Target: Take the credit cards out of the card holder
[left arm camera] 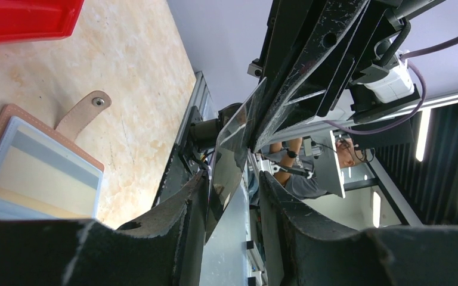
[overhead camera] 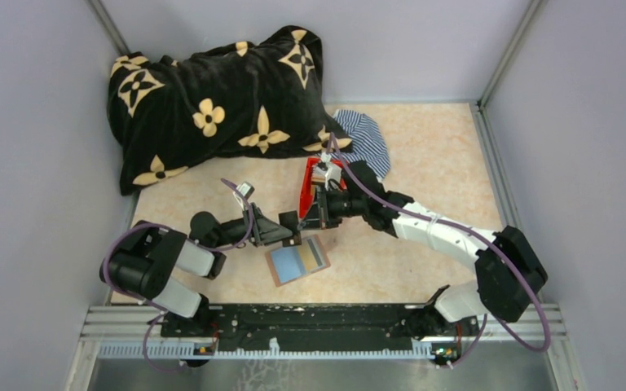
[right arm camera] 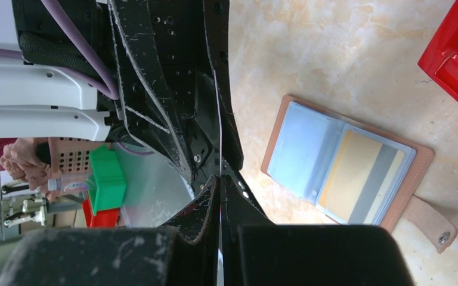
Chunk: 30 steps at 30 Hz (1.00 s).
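The card holder (overhead camera: 297, 261) lies open on the table, its snap tab (left arm camera: 86, 110) spread out to the side. One pocket shows light blue (right arm camera: 301, 149); the other holds a tan credit card with a grey stripe (right arm camera: 358, 176). Above the holder the two grippers meet tip to tip. My right gripper (right arm camera: 219, 179) is shut on a thin dark glossy card (left arm camera: 232, 155), which I see edge-on in the right wrist view. My left gripper (left arm camera: 234, 179) is open around that same card. The card leans on one finger (left arm camera: 185, 202), with a gap to the other.
A red open-top box (overhead camera: 310, 191) stands just behind the grippers. A black blanket with tan flower motifs (overhead camera: 212, 106) is heaped at the back left, and a striped cloth (overhead camera: 367, 138) lies beside it. Grey walls close in both sides.
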Tool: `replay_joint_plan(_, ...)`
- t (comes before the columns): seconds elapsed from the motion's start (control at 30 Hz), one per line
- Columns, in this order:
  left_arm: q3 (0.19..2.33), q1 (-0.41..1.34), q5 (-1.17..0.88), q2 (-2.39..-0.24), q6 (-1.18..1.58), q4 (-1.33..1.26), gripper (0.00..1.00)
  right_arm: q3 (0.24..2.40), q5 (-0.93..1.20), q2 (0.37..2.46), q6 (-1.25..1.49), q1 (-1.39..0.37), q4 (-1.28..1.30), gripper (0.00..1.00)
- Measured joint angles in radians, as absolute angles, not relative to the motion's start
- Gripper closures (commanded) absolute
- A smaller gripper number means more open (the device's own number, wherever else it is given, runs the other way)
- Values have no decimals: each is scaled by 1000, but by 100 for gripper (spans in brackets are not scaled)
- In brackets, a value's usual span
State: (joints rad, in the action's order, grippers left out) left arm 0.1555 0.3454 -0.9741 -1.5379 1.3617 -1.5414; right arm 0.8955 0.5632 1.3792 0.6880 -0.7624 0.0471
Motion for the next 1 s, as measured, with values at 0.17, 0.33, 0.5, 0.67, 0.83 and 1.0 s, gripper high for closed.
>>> replay_joint_plan(0.17,155,345,-972,-1538,1362,-1541,58,883,563,1363,684,-752,53,100)
replay_joint_plan(0.33,155,345,-972,-1538,1362,-1541,59,869,563,1355,683,-748,56,100)
replay_joint_plan(0.5,155,345,-971,-1538,1362,-1541,68,862,563,1352,682,-746,60,100)
replay_joint_plan(0.67,155,345,-970,-1538,1365,-1541,67,857,564,1345,682,-743,59,100)
replay_joint_plan(0.83,155,345,-970,-1540,1365,-1541,67,857,566,1345,682,-741,60,100)
replay_joint_plan(1.0,155,345,-970,-1543,1365,-1541,66,857,567,1345,682,-736,61,100)
